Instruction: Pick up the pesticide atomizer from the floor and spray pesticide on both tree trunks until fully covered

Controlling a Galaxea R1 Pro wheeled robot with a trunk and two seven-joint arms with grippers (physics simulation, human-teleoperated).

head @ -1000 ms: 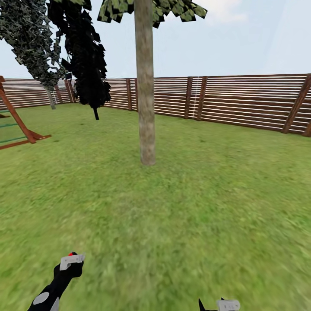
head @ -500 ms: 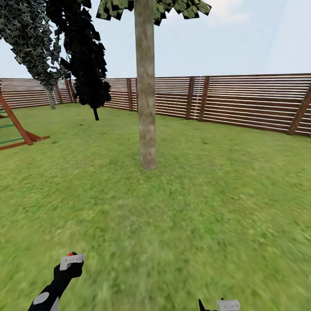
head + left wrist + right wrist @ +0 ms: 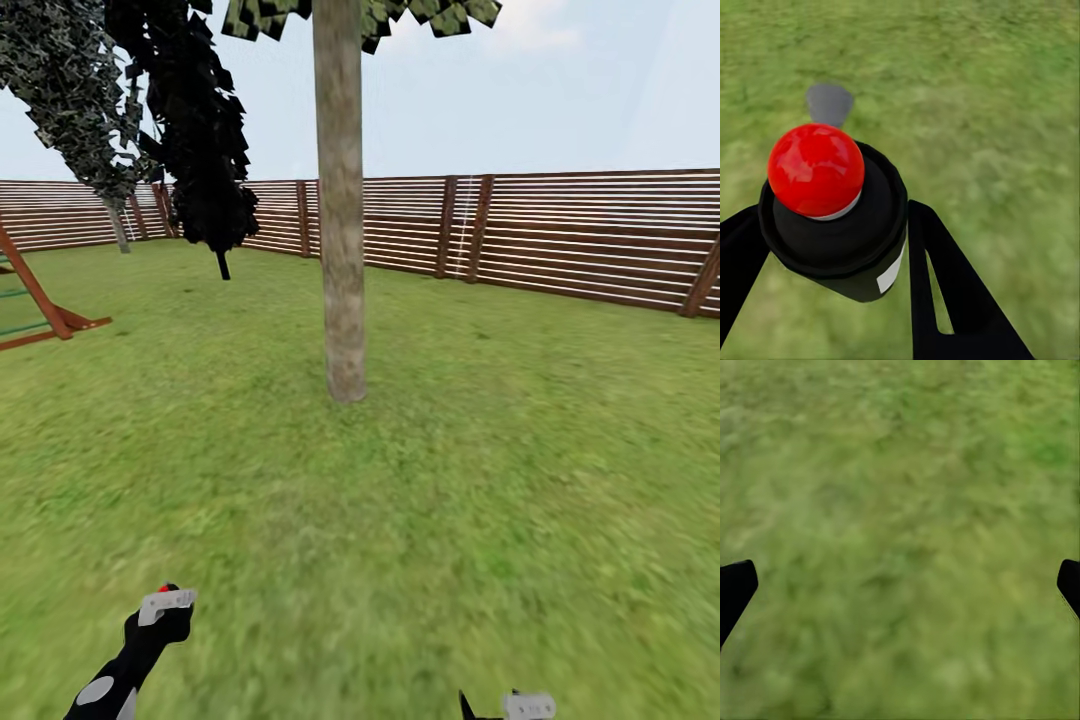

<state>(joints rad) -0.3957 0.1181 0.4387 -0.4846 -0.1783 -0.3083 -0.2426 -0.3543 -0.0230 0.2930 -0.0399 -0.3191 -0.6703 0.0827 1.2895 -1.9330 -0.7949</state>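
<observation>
Between the two black fingers (image 3: pixel 945 277) of the left hand (image 3: pixel 832 255), seen through the left wrist view: the pesticide atomizer (image 3: pixel 832 217), a dark round body topped by a glossy red ball cap (image 3: pixel 816 169), with a small white label on its flank and a grey nozzle (image 3: pixel 829 103) poking out beyond; clamped snugly on both sides, so gripped, not loose; same hand low at lower left of the head view (image 3: pixel 165 610), a speck of red just showing above it. Looks rigid and light, probably hard plastic; smooth rounded wall likely slippery, so best held around the wide dark collar below the cap, as now, with the nozzle left free and facing forward; red top probably the press point, better not squeezed by accident. Right hand (image 3: pixel 900 585) spread wide, fingertips at the far edges of its wrist view, nothing between them but grass (image 3: pixel 900 510); at the bottom edge of the head view (image 3: pixel 510 706), barely in. Centre of the head view: a thick pale tree trunk (image 3: pixel 342 220), well apart from both hands across the lawn (image 3: pixel 450 500); no white specks made out on the bark from here. Second grey-green tree (image 3: pixel 70 90) at upper left, beside a black-leaved one (image 3: pixel 200 150); slatted fence (image 3: pixel 580 235) behind; reddish frame (image 3: pixel 40 300) at left edge.
</observation>
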